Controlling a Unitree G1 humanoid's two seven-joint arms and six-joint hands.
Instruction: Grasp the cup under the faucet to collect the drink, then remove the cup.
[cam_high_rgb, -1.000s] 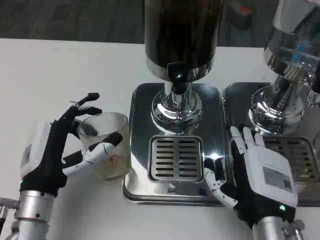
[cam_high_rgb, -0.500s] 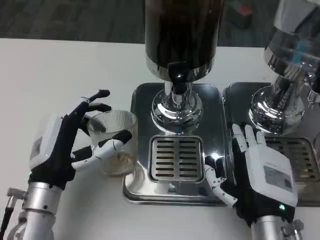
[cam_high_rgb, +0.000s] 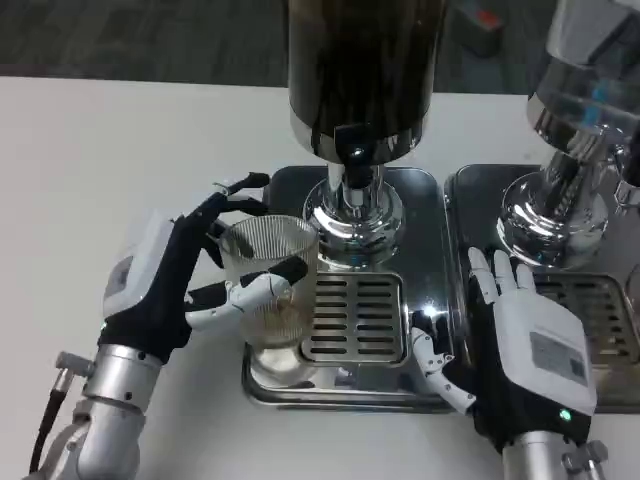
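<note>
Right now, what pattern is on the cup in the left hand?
Fine vertical ribbing on the clear ribbed plastic cup, best seen in the head view.

Second chrome dispenser (cam_high_rgb: 575, 130) on white table (cam_high_rgb: 110, 150).

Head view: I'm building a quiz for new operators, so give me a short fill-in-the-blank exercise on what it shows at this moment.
1. The clear ribbed cup is held by the robot's ____ hand.
2. The right hand holds nothing and lies on the ____ base of the dispenser.
3. The tank above the faucet holds a ____ liquid.
4. The slotted drain grate lies to the ____ of the cup in the picture.

Missing words: left; metal; dark; right
</note>
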